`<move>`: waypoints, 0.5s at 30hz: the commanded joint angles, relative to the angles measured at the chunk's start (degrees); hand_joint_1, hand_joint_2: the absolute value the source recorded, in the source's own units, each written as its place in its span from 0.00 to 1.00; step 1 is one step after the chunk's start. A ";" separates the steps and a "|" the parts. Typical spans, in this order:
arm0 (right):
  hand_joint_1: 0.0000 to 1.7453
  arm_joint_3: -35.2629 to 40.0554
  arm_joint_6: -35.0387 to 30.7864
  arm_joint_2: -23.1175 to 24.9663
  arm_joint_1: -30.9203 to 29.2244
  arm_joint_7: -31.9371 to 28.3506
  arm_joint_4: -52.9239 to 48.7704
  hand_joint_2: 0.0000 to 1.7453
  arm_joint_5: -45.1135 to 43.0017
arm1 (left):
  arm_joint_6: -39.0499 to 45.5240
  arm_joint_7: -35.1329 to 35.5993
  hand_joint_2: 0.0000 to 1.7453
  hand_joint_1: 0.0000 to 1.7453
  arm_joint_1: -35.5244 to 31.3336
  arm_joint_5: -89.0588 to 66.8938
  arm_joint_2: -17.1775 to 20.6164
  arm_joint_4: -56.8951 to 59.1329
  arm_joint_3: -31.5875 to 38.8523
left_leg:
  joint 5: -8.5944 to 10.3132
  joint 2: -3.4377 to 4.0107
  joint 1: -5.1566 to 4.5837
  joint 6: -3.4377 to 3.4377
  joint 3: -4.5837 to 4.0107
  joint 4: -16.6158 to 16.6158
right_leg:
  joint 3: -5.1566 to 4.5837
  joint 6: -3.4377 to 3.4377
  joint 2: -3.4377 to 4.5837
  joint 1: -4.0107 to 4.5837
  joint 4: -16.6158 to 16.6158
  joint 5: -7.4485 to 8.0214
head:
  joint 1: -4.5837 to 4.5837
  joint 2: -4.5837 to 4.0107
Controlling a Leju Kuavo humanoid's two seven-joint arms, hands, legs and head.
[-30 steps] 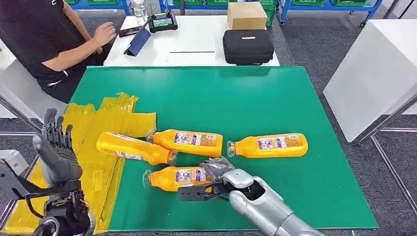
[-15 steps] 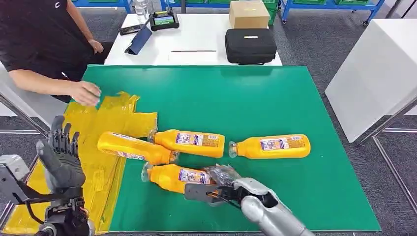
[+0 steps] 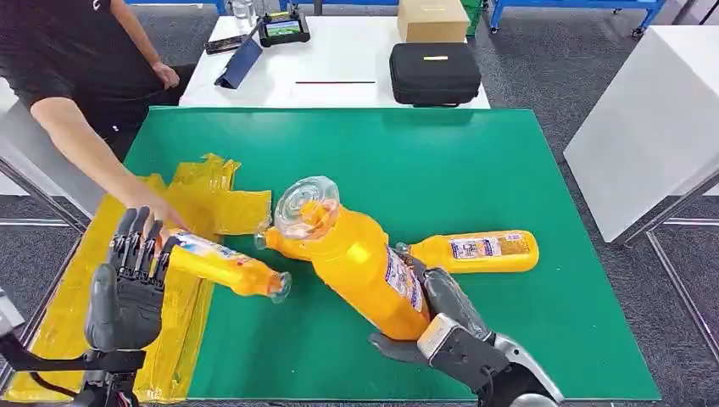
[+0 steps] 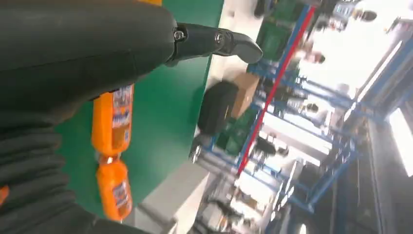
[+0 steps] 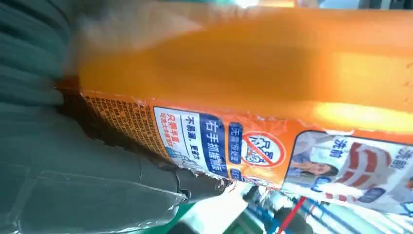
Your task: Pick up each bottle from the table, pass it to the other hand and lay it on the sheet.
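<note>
Four orange bottles are in play on a green counter (image 3: 509, 153). The right hand (image 3: 449, 326), at lower centre of the frame, grasps one lifted bottle (image 3: 360, 259) around its lower body, fingers wrapped about it, clear cap tilted up toward the camera. The left hand (image 3: 127, 284), lower left, is raised with fingers spread apart and holds nothing. A second bottle (image 3: 222, 264) lies partly on the yellow sheet (image 3: 203, 195) at left, where a person's hand (image 3: 153, 208) reaches. A third bottle (image 3: 475, 251) lies to the right on the counter; a fourth (image 3: 284, 244) is mostly hidden behind the lifted one. The bottle looks rigid, smooth-skinned and likely weighty with liquid, so the receiving hand should probably grip mid-body over the label.
</note>
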 commanded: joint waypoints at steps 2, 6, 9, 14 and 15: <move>1.00 0.67 -2.78 6.31 -8.58 6.65 9.22 1.00 7.61 | -4.39 4.27 1.00 0.00 -4.14 3.24 0.92 1.73 -7.07 | 0.02 0.13 0.04 -0.14 0.07 -0.03 | 0.07 0.00 0.07 0.03 -0.04 0.06 | 0.02 0.00; 1.00 3.43 -4.90 8.32 -12.71 8.02 13.51 1.00 13.19 | -5.13 5.33 1.00 0.00 -5.15 4.28 1.03 2.18 -8.60 | 0.05 0.20 0.06 -0.19 0.18 -0.06 | 0.14 -0.02 0.10 0.05 -0.07 0.09 | 0.00 0.00; 1.00 3.43 -4.90 8.32 -12.71 8.02 13.51 1.00 13.19 | -5.13 5.33 1.00 0.00 -5.15 4.28 1.03 2.18 -8.60 | 0.08 0.18 0.07 -0.16 0.21 -0.08 | 0.16 -0.02 0.06 0.05 -0.07 0.07 | 0.00 0.00; 1.00 3.47 -4.85 7.76 -12.28 8.10 12.96 1.00 13.21 | -5.15 5.35 1.00 0.00 -5.00 4.30 1.26 2.12 -8.45 | 0.06 0.08 0.09 -0.18 0.29 -0.08 | 0.24 -0.01 -0.04 0.07 -0.07 0.01 | 0.00 0.00; 1.00 3.47 -4.85 7.76 -12.28 8.10 12.96 1.00 13.21 | -5.15 5.35 1.00 0.00 -5.00 4.30 1.26 2.12 -8.45 | 0.03 0.10 0.11 -0.23 0.34 -0.07 | 0.28 0.00 -0.04 0.09 -0.09 -0.01 | 0.00 0.00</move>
